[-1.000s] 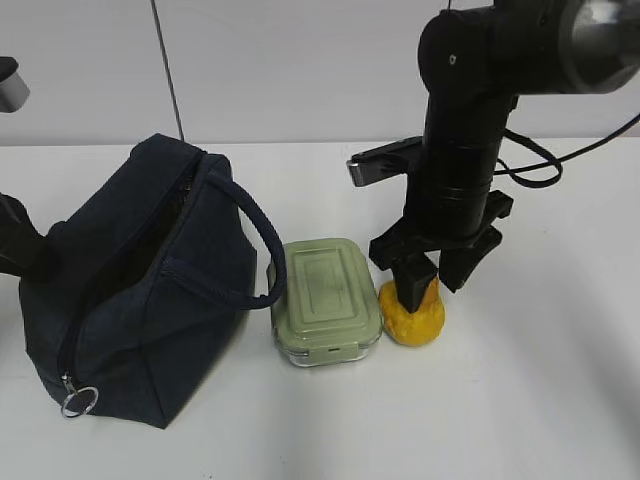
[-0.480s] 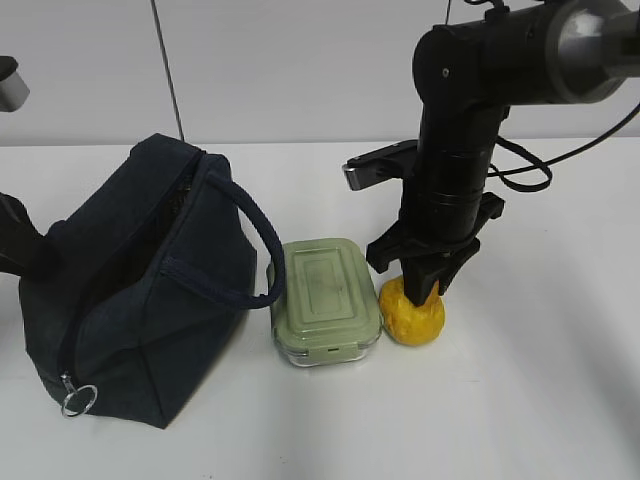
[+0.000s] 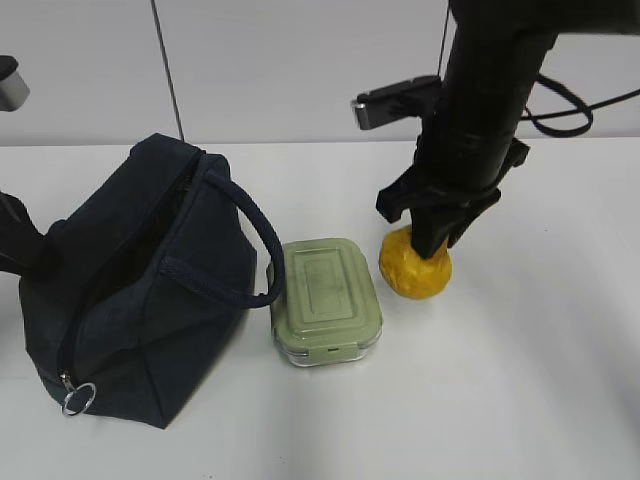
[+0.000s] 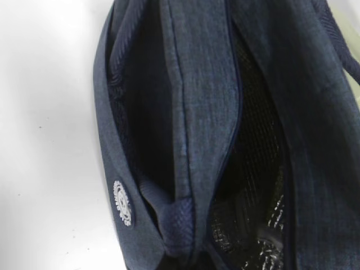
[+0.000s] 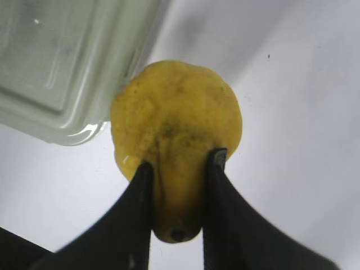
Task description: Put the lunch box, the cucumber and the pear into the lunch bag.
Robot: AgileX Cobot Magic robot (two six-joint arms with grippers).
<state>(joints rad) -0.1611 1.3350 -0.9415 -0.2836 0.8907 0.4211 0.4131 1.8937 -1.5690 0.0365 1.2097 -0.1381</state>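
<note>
Pinching the pear [image 5: 175,140] by its narrow neck, the right gripper [image 5: 179,169] has both fingers pressed against the fruit, which seems just clear of the table [image 3: 520,400]. The lunch box [image 3: 326,299] sits beside the lunch bag [image 3: 140,290] (unzipped, mesh lining showing). The left gripper holds the bag by its rim, fingers together.

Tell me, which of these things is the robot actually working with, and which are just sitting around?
Part of the job:
- pear, pinched at its neck by the right gripper
- lunch box, on the table beside the bag
- lunch bag, gaping open
- cucumber: not visible

Just there:
- white table
- wall behind
</note>
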